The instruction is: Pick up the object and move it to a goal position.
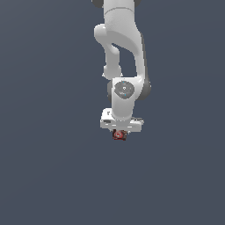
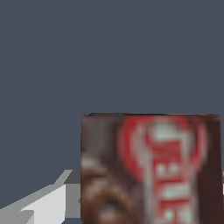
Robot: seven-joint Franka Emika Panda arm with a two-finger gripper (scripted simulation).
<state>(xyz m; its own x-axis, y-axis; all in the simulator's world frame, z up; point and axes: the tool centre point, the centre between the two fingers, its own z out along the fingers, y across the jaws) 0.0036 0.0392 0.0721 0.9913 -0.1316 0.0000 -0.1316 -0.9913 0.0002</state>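
In the exterior view my arm (image 1: pixel 125 52) hangs straight down over the plain grey surface (image 1: pixel 44 176), all edges out of frame. The object (image 1: pixel 119 135) peeks out under my jaws (image 1: pixel 120 133), pinched between them. In the wrist view, the object (image 2: pixel 151 168) fills the lower right of the frame: dark box, red-and-white label, letters too blurred to read; one finger (image 2: pixel 41 203) shows beside it.
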